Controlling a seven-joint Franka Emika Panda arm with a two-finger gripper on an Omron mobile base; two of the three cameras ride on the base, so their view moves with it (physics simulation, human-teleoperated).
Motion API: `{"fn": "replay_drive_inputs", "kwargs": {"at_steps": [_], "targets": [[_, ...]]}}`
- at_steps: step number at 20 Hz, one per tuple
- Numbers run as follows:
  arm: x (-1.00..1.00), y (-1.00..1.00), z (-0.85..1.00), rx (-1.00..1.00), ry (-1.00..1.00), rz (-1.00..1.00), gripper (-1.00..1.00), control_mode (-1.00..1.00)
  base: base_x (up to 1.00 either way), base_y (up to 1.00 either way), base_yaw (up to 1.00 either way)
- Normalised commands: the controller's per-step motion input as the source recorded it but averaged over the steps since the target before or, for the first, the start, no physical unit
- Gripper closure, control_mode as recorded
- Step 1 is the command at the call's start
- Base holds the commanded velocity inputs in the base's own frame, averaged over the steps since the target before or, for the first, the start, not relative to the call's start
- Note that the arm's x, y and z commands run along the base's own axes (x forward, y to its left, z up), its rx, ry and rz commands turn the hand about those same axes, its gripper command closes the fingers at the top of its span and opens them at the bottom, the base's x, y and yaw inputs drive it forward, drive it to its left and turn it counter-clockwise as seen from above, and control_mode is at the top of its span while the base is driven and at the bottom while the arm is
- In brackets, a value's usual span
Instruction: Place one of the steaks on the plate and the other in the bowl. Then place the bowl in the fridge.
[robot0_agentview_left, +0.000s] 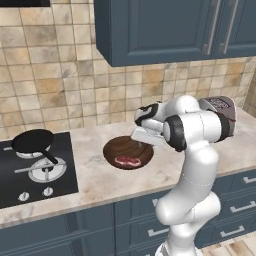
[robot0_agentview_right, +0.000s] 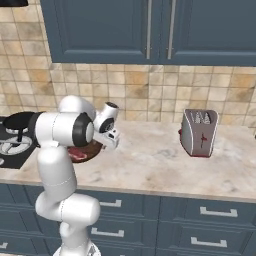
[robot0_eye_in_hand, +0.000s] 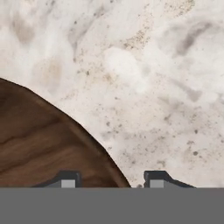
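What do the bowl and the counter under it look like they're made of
The bowl looks like dark brown wood with a smooth finish: streaky grain runs across it. The counter looks like polished stone, maybe marble or granite: pale beige, cloudy and speckled.

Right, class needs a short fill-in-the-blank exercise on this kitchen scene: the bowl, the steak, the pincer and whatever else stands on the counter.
1. The steak lies inside the dark brown ____.
2. The pincer straddles the bowl's ____, one fingertip over the wood, one over the counter.
3. The black frying pan sits on the ____.
4. Far right on the counter stands a ____.

Missing words: bowl; rim; stove; toaster
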Motion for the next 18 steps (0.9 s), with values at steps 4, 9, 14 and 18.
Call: {"fn": "replay_drive_inputs", "kwargs": {"at_steps": [4,9,14,18], "targets": [[-0.22,0.36,0.0,0.0,-0.01,0.0,1.0,-1.0,0.0,0.0,0.0],[-0.09,-0.07,0.12,0.07,0.02,-0.14,1.0,-1.0,0.0,0.0,0.0],[-0.46,-0.38,0.58,0.28,0.04,-0.45,1.0,-1.0,0.0,0.0,0.0],[-0.39,-0.11,0.69,0.27,0.0,-0.32,1.0,-1.0,0.0,0.0,0.0]]}}
